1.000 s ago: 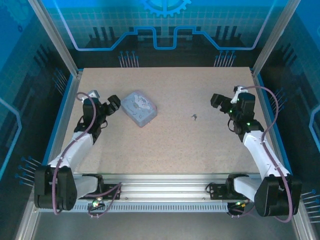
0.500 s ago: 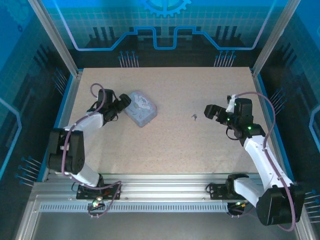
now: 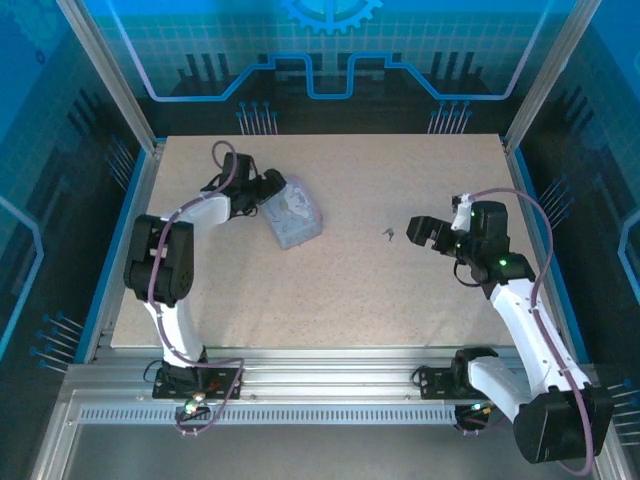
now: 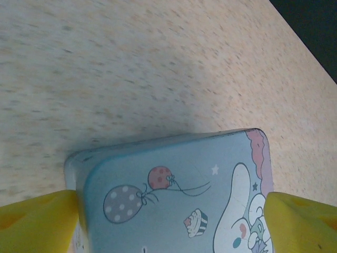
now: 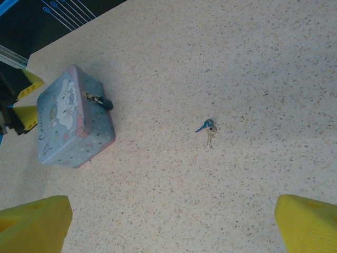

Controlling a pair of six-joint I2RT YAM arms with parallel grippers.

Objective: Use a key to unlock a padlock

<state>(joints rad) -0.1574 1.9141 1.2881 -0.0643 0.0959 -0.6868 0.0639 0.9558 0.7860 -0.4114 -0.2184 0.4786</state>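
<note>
Right end effector (image 3: 420,232) released, right of tiny dark metal key (image 5: 209,128) on bench (image 3: 350,300); centre over it before closing. Left end effector (image 3: 266,189) straddles pale-blue cartoon tin (image 4: 179,195), clamp unconfirmed

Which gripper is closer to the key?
Right. The right gripper is just right of the key; the left gripper is far to its left, straddling the tin box.

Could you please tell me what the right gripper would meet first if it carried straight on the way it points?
Most likely the key, lying on the table ahead of the open right gripper; the tin box sits farther along. Depth is unclear.
</note>
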